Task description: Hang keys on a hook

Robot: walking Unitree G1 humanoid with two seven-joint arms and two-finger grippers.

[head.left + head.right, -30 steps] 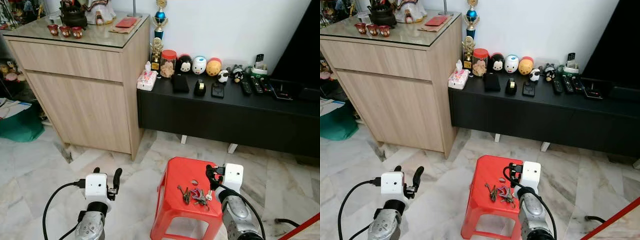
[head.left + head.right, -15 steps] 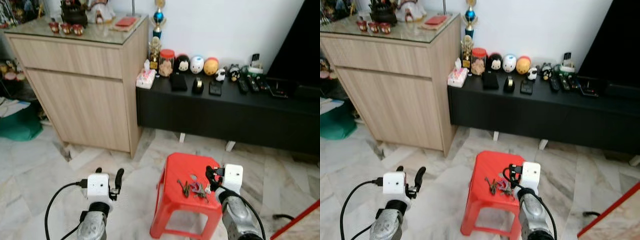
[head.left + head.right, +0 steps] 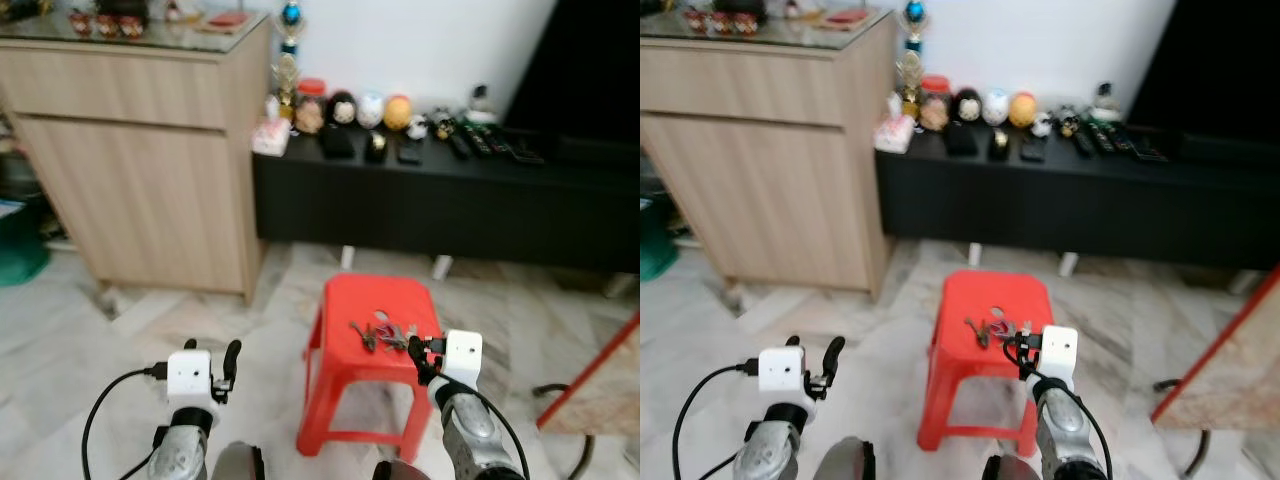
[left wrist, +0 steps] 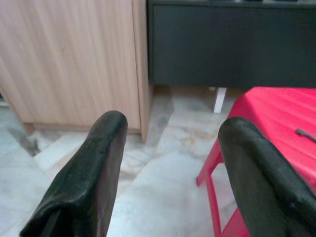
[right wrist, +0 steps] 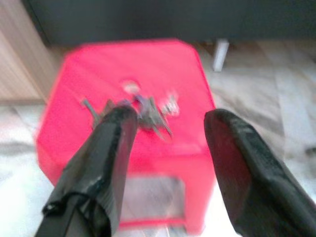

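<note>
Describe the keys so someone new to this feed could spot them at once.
Find the long black low cabinet against the white wall; on the marble floor before it stands a red plastic stool. The bunch of metal keys lies spread on its seat, just ahead of the right tool. It is the sole dark, spiky cluster on that red top.

Red plastic stool [image 3: 375,300] on pale marble floor [image 3: 120,320], bunch of keys [image 3: 380,335] on its seat (blurred)
</note>
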